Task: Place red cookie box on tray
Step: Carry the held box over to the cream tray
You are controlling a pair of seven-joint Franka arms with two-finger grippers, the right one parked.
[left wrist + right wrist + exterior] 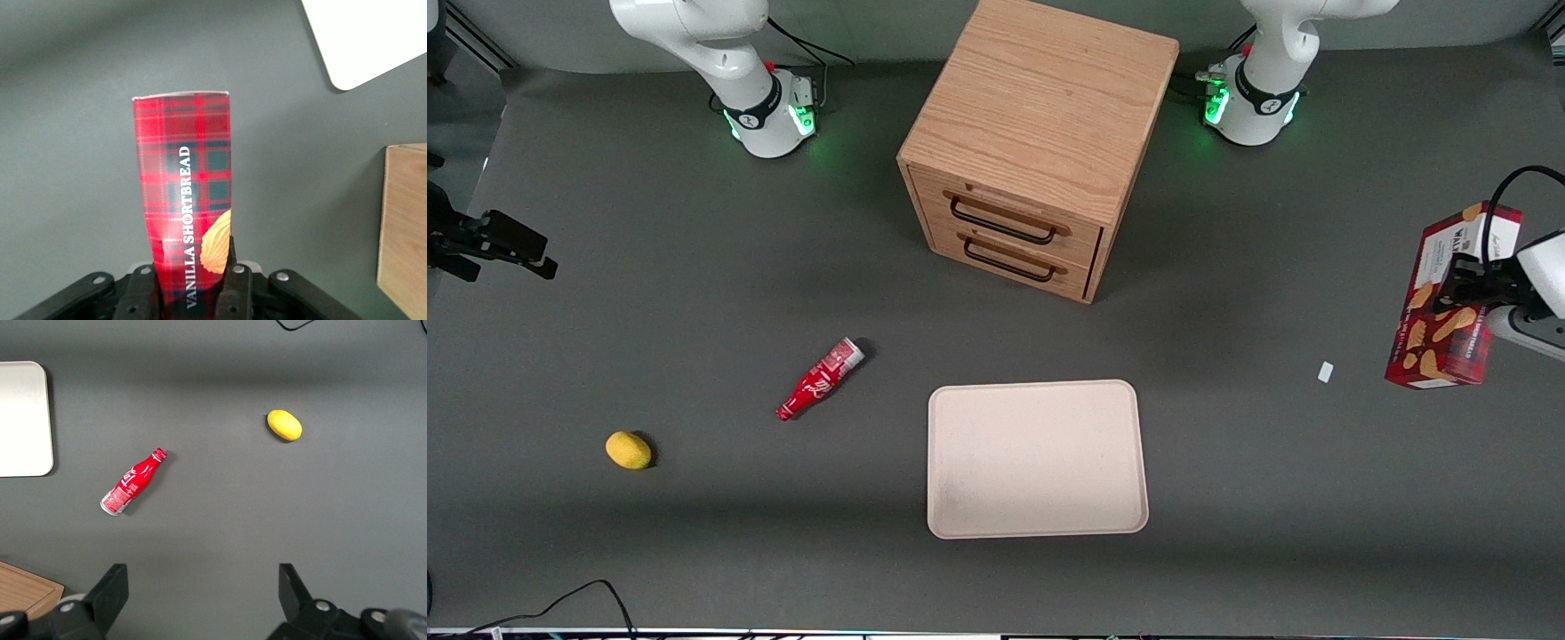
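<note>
one red cookie box (1449, 302), one tray (1036, 459), one wooden cabinet (1040, 142) with two drawers, one red bottle (819, 380), one yellow lemon-like fruit (628, 450), one small white scrap (1325, 372). box long, narrow, dark-red plaid, tan cookie pictures, white end uppermost, "vanilla shortbread" lettering; lifted clear of the table toward the working arm's end, well apart from the tray. gripper (1472, 284) clamped across the box's middle, jaws narrow on its sides. dark grey matte tabletop (694, 293) throughout.
</note>
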